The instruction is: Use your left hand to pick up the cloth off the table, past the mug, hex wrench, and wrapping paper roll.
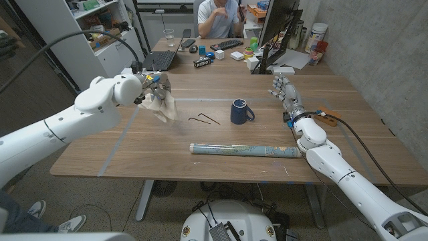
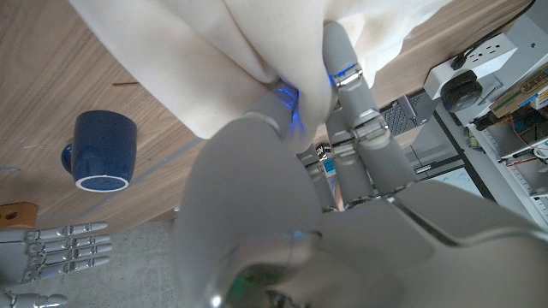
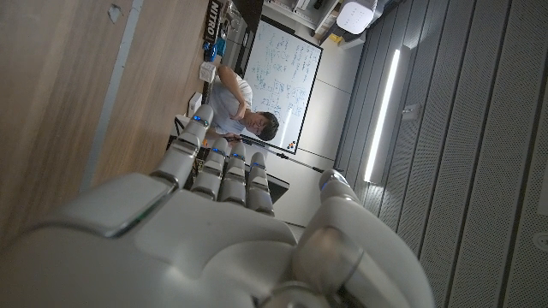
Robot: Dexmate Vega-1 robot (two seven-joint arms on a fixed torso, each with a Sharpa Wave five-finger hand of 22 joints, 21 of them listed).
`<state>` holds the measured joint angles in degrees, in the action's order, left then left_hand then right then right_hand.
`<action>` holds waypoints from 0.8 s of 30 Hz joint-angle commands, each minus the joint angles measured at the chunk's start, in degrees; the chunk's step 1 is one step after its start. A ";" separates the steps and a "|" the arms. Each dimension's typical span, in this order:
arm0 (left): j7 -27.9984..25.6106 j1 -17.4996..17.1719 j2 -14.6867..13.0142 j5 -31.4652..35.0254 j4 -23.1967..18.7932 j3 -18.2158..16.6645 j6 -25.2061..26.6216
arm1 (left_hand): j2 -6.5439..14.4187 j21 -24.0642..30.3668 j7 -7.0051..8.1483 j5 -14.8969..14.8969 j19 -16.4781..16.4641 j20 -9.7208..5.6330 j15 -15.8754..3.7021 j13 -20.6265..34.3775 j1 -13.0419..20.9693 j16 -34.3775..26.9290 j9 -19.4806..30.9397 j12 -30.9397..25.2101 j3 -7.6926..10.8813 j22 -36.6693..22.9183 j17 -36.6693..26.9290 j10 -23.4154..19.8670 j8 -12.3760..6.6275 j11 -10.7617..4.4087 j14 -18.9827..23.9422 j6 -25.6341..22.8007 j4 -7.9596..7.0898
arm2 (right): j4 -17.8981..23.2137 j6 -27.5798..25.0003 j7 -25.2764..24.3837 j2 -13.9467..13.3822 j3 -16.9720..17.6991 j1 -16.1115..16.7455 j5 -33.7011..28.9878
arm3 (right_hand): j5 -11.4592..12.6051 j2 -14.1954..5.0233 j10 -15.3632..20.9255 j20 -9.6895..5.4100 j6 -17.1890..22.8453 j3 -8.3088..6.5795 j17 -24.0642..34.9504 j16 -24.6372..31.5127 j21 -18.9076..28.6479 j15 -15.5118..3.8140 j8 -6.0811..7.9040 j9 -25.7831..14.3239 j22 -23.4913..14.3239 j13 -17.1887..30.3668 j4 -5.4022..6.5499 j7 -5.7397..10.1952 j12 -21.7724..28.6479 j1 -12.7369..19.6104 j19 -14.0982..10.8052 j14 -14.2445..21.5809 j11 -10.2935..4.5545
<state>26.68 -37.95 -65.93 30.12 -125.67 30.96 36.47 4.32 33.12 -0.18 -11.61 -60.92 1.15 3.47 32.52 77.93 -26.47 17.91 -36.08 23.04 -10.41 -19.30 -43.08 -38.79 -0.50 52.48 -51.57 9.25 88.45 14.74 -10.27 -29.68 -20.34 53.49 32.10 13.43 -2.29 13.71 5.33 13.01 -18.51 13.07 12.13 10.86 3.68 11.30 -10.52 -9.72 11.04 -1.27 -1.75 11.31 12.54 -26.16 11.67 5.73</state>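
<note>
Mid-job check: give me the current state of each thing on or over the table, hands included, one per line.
Pale beige cloth: gripped, hanging clear of the wooden table.
Left hand: raised, holding the cloth.
Right hand: holds nothing, fingers extended, raised above the table.
Dark blue ceramic mug: upside down, apart from both hands.
Black hex wrenches: lying flat.
Patterned wrapping paper roll: lying on its side near the table's front edge.
</note>
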 commanded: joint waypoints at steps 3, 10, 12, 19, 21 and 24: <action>3.13 2.53 -0.88 0.40 -4.47 -2.81 1.85 | 0.32 0.49 0.04 -0.12 0.50 0.02 -12.66 5.07 0.26 0.21 0.21 -0.19 -0.06 -0.02 -0.37 -6.43 -0.39 -4.77 10.75 -0.21 0.03 | 0.60 -0.34 0.00 -0.19 0.07 0.11 0.13 | 0.05 -0.06 0.38 -0.17 0.28 -0.19 -0.04 0.36 0.45 0.20 -0.03 -0.26 -0.27 0.14 -0.30 0.08 0.11 -0.40 -0.39 0.34 -0.10; 9.20 6.79 -1.29 2.70 -5.04 -1.12 0.64 | 0.27 0.54 0.32 -0.13 0.94 0.00 -12.77 5.26 0.25 0.46 0.08 -0.03 -0.20 -0.02 -0.57 -6.53 -0.57 -4.79 10.64 -0.27 0.02 | 1.45 -0.17 -0.43 -0.58 0.44 0.67 -0.06 | 0.04 -0.10 0.36 -0.15 0.26 -0.21 -0.04 0.35 0.44 0.27 -0.04 -0.26 -0.27 0.14 -0.33 0.10 0.10 -0.43 -0.38 0.32 -0.05; 10.76 8.16 -1.16 3.95 -5.43 -0.97 0.88 | 0.26 0.53 0.25 -0.14 1.11 -0.02 -12.83 5.24 0.29 0.54 0.02 0.05 -0.22 -0.02 -0.62 -6.55 -0.62 -4.74 10.55 -0.33 0.05 | 1.73 -0.61 -0.43 -0.82 0.59 0.82 0.21 | 0.03 -0.12 0.37 -0.14 0.24 -0.22 -0.03 0.36 0.44 0.24 -0.05 -0.26 -0.27 0.14 -0.33 0.04 0.10 -0.45 -0.40 0.35 -0.04; 11.83 10.49 -0.76 2.59 -6.99 -3.58 1.95 | 0.27 0.62 0.27 -0.12 1.37 -0.06 -12.93 5.43 0.21 0.65 -0.07 0.18 -0.36 -0.02 -0.78 -6.64 -0.72 -4.91 10.70 -0.23 -0.02 | 2.45 -0.22 -0.62 -1.12 1.04 1.32 0.20 | 0.02 -0.18 0.35 -0.14 0.24 -0.25 -0.03 0.37 0.44 0.30 -0.06 -0.26 -0.27 0.14 -0.37 0.02 0.09 -0.48 -0.40 0.39 -0.04; 12.49 11.05 -0.48 2.62 -7.39 -3.57 2.28 | 0.29 0.67 0.39 -0.12 1.39 -0.06 -12.78 5.50 0.17 0.66 -0.13 0.20 -0.40 -0.01 -0.84 -6.69 -0.74 -5.07 10.78 -0.22 -0.05 | 2.50 0.06 -0.77 -1.00 1.19 1.51 0.26 | 0.02 -0.20 0.34 -0.14 0.26 -0.26 -0.03 0.36 0.44 0.30 -0.05 -0.26 -0.27 0.14 -0.38 0.01 0.08 -0.48 -0.40 0.37 -0.03; 12.78 11.27 -0.25 3.18 -7.81 -3.21 2.63 | 0.28 0.71 0.60 -0.13 1.48 -0.06 -12.88 5.55 0.20 0.70 -0.21 0.28 -0.44 -0.01 -0.91 -6.72 -0.79 -5.03 10.88 -0.24 -0.02 | 2.62 -0.12 -0.69 -1.21 1.29 1.59 0.34 | 0.01 -0.24 0.36 -0.13 0.23 -0.28 -0.03 0.35 0.44 0.28 -0.06 -0.26 -0.27 0.14 -0.39 0.03 0.09 -0.49 -0.42 0.34 -0.07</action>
<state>36.59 -29.80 -66.69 32.24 -131.47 28.28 38.09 4.29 33.49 -0.08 -11.58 -59.73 0.93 3.47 32.52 78.07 -25.81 17.60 -35.46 22.78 -10.42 -20.05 -43.39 -39.02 -0.81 52.48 -51.47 9.15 90.19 14.53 -10.74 -30.39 -19.72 54.34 32.21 13.43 -2.29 13.71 5.33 13.01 -18.69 13.07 12.13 10.86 3.67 11.30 -10.52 -9.72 11.04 -1.44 -1.74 11.31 12.54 -26.15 11.68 5.73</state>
